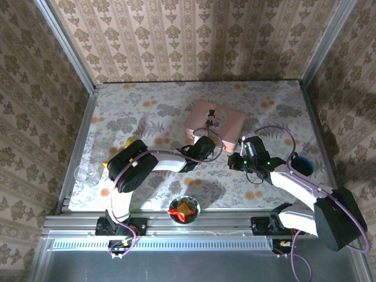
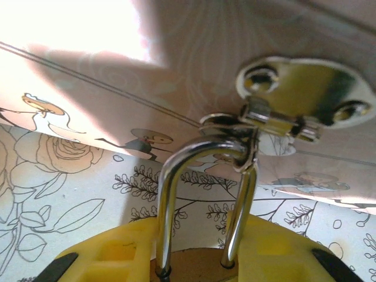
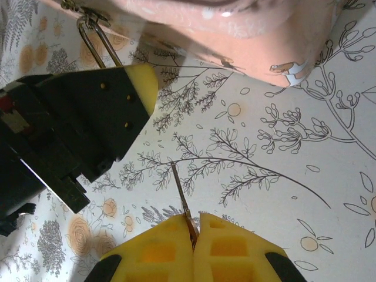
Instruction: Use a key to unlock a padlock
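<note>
View of the unlocking task at an early stage. The left gripper was clamped on the body of the padlock, its yellow pads pressed to either side. The shackle was hooked through the silver hasp on the front of the pink box, just above the patterned table. Both shackle legs entered the body, so the lock appeared still fastened. The right gripper was closed on the key, whose slim blade stuck out from between the pads and pointed roughly toward the left gripper. The key tip hung over bare table, apart from the lock. The keyhole could not be seen. Grasping both items appeared done; aligning, inserting and turning the key remained.
</note>
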`<state>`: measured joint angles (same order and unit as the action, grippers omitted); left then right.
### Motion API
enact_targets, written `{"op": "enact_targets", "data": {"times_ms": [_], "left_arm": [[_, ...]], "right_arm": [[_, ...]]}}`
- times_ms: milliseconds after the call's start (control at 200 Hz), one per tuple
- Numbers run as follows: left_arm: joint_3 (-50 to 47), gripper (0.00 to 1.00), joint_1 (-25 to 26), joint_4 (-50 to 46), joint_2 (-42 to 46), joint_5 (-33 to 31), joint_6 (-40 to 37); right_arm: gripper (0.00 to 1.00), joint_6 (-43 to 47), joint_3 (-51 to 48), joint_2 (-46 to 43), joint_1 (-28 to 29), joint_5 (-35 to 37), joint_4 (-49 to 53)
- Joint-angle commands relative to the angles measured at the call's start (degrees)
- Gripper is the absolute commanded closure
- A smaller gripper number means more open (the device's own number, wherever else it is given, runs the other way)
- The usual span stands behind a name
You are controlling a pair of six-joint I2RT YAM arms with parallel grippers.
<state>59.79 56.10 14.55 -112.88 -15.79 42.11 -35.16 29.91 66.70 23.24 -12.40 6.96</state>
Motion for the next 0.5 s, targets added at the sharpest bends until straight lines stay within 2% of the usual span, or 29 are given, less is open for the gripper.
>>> {"op": "enact_targets", "data": {"times_ms": [0,285,495], "left_arm": [[1.03,1.0,0.25,7.5,-0.85,7.74,-1.02],[-2.83,0.99,-0.42,12.87,-0.68,11.97,-1.24],[-1.92,0.79,-1.46,16.56,-3.46,16.13,-1.24]], "right_arm": [[1.0,0.96,3.95,3.38,0.31,2.4,0.27],[1.0,3.75,11.14,17.06,-2.1,4.45,-4.96],[1.0,4.61,13.93,21.45,-3.69,4.19,-5.33]]}}
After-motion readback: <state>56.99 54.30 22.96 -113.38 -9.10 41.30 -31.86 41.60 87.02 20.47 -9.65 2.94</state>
